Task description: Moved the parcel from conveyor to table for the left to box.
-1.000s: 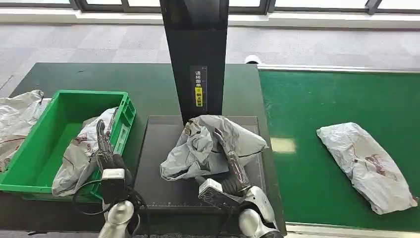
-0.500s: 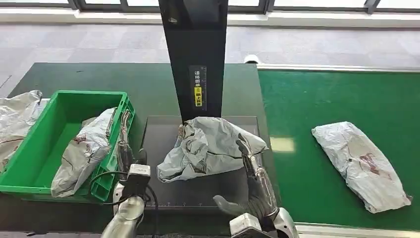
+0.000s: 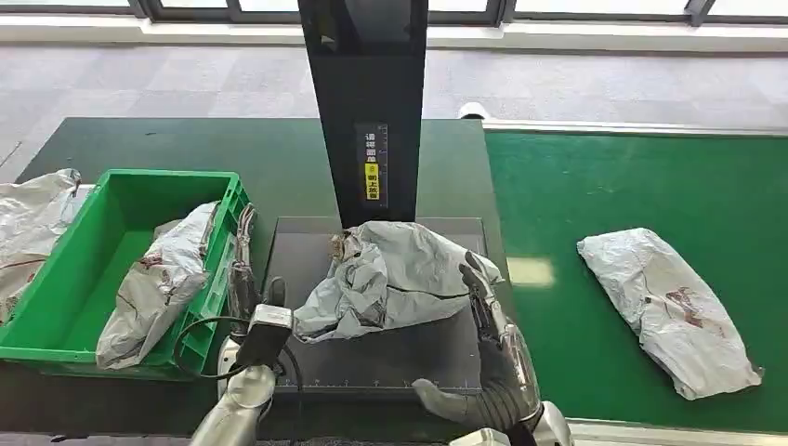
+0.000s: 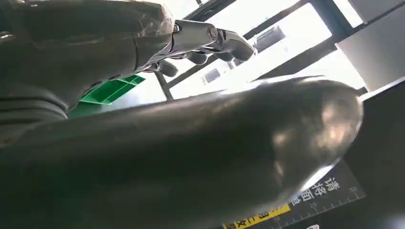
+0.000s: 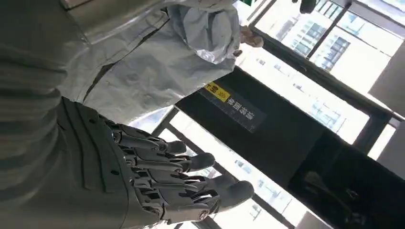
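Observation:
A crumpled grey parcel [image 3: 395, 279] lies on the black plate [image 3: 390, 358] at the foot of the dark post. My right hand [image 3: 488, 325] stands just off the parcel's right end, fingers stretched out, holding nothing. The right wrist view has the parcel [image 5: 157, 52] beyond the spread fingers [image 5: 191, 183] of that hand. My left hand [image 3: 243, 269] is raised between the green crate [image 3: 56, 307] and the parcel's left end, fingers up and empty. Its fingers [image 4: 210, 40] are loosely bent in the left wrist view, with the crate [image 4: 110, 90] behind them.
A grey parcel [image 3: 158, 279] lies in the green crate. Another [image 3: 669, 307] lies on the green conveyor [image 3: 576, 204] to the right. A further bag [image 3: 32, 223] sits at the far left. The black post [image 3: 367, 102] rises behind the plate.
My right hand let go of the parcel and drew back to its right. My left hand moved from the crate's edge toward the parcel. The conveyor parcel drifted slightly left.

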Tool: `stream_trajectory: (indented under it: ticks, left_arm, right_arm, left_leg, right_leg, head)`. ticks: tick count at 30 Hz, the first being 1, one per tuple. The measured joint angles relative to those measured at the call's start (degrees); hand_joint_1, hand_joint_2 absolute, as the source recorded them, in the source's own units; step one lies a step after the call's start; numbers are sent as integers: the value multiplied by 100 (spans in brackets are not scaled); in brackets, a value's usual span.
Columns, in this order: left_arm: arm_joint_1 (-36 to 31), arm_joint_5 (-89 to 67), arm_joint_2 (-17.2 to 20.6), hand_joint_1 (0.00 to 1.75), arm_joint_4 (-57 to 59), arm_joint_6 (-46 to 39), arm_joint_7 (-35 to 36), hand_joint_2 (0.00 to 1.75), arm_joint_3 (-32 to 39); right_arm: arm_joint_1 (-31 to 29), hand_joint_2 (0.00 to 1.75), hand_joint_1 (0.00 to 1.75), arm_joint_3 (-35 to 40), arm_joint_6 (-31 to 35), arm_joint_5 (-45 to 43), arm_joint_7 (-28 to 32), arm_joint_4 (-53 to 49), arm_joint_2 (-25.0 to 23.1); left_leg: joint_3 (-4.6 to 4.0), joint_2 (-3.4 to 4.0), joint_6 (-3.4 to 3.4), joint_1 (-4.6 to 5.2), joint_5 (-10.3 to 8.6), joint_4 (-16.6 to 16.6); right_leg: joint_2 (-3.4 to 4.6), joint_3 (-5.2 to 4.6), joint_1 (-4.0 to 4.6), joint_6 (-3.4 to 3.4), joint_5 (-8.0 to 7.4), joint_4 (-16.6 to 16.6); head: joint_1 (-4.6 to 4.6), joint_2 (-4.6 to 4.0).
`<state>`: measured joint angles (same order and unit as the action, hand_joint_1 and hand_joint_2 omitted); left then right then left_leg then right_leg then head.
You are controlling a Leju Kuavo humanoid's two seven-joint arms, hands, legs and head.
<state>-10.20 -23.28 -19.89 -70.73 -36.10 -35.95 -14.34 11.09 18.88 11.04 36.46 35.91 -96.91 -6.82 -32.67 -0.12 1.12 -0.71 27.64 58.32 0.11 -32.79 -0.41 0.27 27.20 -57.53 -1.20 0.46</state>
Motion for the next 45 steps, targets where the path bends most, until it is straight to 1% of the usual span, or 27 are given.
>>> stream_trajectory:
  ticks: [2,3,6,9,12,15,16,17,18,19,20,23,26,29,36,39,45]
  left_arm:
    - [-66,-57,11,0,75,296,118,0,-72]
    - [-134,-57,15,0,175,608,186,175,-133]
    - [-317,-194,22,0,450,1210,164,175,-232]
    - [-576,-771,9,0,705,1570,200,175,-416]
    - [-883,-1364,-70,0,1030,1772,429,175,-641]
    - [-1318,-1615,-164,0,1612,1779,934,175,-1028]
    - [-1528,-1782,-188,0,1928,1916,1402,175,-1242]
    - [-1730,-1957,-201,7,2251,2038,1879,175,-1484]
    - [-1905,-2093,-208,30,2588,2152,2302,175,-1799]
    - [-2008,-2118,-205,86,2890,2168,2524,175,-2099]
    - [-2063,-2083,-203,175,3078,2157,2535,175,-2283]
    - [-2274,-1840,-208,175,3548,2049,2376,175,-2709]
    - [-2448,-1724,-212,175,3913,1667,2207,175,-2997]
    - [-2527,-1772,-223,175,4137,1263,2092,175,-3003]
    - [-2585,-2083,-225,175,4319,841,2015,175,-2936]
    - [-2585,-2124,-227,175,4360,786,2011,175,-2874]
    - [-2585,-2129,-227,175,4406,762,2006,175,-2837]
  right_arm:
    - [66,175,0,2,74,-46,177,-101,26]
    - [117,175,0,2,133,-48,273,-204,46]
    - [232,175,0,2,279,-111,391,-530,116]
    - [298,175,0,82,587,-440,423,-943,307]
    - [280,175,0,197,756,-599,428,-1218,444]
    - [152,175,0,284,787,-649,400,-1405,557]
    - [70,175,0,314,793,-690,393,-1434,603]
    - [-36,175,0,365,791,-751,387,-1440,647]
    - [-154,175,0,421,791,-823,384,-1440,699]
    - [-246,175,0,470,782,-878,384,-1440,738]
    - [-291,175,0,492,780,-909,384,-1440,758]
    - [-455,175,0,549,756,-992,384,-1440,818]
    - [-613,175,0,605,756,-1029,387,-1440,870]
    - [-726,175,0,660,769,-1071,387,-1429,903]
    - [-839,175,0,708,820,-1086,391,-1399,929]
    - [-841,175,0,708,839,-1075,391,-1399,929]
    - [-843,175,0,708,844,-1075,391,-1397,931]
  left_leg:
    - [-1,-6,0,0,0,1]
    - [-2,-14,-1,1,0,0]
    - [-2,-8,-1,1,0,1]
    - [-1,-7,-1,4,0,1]
    - [-1,-9,-3,7,-1,2]
    - [-1,-10,-4,7,-2,2]
    - [-1,-9,-6,8,-4,2]
    - [3,-9,-6,9,-4,2]
    - [11,-7,-6,10,-4,1]
    - [18,-1,-6,10,-4,1]
    - [20,-1,-6,10,-4,1]
    - [22,-34,-13,9,-9,1]
    - [34,-37,-15,9,-7,-1]
    - [38,-35,-17,10,-6,-1]
    - [32,-35,-22,10,-10,-1]
    - [28,-32,-22,9,-10,-1]
    - [56,-32,-19,9,-14,-1]
  right_leg:
    - [-5,0,-1,1,0,1]
    - [-13,4,-1,1,1,1]
    - [-8,0,-1,1,0,1]
    - [-7,1,-5,2,-1,1]
    - [-9,5,-6,3,-1,2]
    - [-9,4,-7,7,-5,2]
    - [-7,5,-7,8,-6,2]
    - [-6,8,-9,11,-9,2]
    - [-5,15,-10,11,-9,1]
    - [-3,20,-10,11,-9,1]
    - [-1,23,-9,11,-9,1]
    - [-37,43,-8,12,-1,1]
    - [-43,62,-9,15,5,2]
    - [-43,67,-10,17,6,4]
    - [-44,86,-9,20,2,5]
    - [-43,86,-8,20,2,5]
    - [-43,85,-8,17,-1,3]
  head:
    - [0,0]
    - [0,0]
    - [0,0]
    - [0,2]
    - [0,0]
    - [0,0]
    - [0,2]
    - [0,0]
    - [0,0]
    - [0,2]
    - [0,2]
    - [0,2]
    - [0,2]
    - [0,2]
    - [0,2]
    - [0,2]
    - [0,2]
